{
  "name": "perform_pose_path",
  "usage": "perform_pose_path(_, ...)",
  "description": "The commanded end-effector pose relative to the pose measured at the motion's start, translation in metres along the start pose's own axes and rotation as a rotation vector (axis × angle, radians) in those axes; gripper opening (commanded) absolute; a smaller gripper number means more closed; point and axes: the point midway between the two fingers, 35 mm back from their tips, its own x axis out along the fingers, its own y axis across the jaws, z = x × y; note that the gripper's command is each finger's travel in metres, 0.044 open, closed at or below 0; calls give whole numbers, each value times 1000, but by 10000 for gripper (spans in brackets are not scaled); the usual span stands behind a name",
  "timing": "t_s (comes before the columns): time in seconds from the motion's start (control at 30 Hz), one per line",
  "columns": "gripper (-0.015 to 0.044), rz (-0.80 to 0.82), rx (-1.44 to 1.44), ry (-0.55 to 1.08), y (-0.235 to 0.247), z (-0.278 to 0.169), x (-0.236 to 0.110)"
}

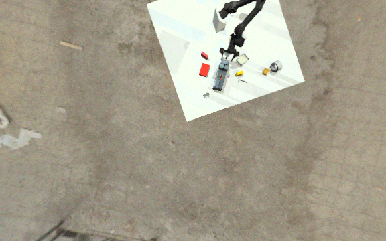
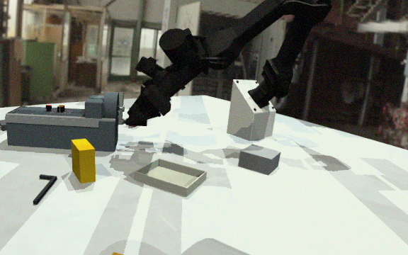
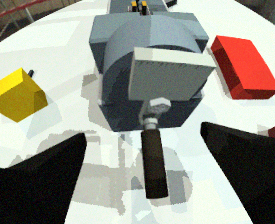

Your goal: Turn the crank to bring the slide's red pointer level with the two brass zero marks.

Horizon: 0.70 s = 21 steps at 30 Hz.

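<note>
The grey-blue slide machine lies on the white table. Its red pointer sits a little beyond the brass marks, on the side away from the crank. The dark crank handle sticks out level from the crank at the machine's near end. My gripper is open, low at the crank end, with one finger on each side of the handle and not touching it. In the exterior view the gripper hides the handle.
A yellow block, a black hex key, a shallow tray and a grey block lie near the machine. A red block is on its other side. The arm's white wedge mount stands behind.
</note>
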Motion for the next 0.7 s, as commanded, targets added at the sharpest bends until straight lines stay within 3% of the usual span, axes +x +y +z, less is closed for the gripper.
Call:
perform_pose_path(0.0, 440, -12, 9, 6, -4, -8, 5)
perform_pose_path(0.53, 440, -11, 10, 6, -5, -26, 20)
perform_pose_path(0.67, 335, -11, 10, 6, -5, -26, 20)
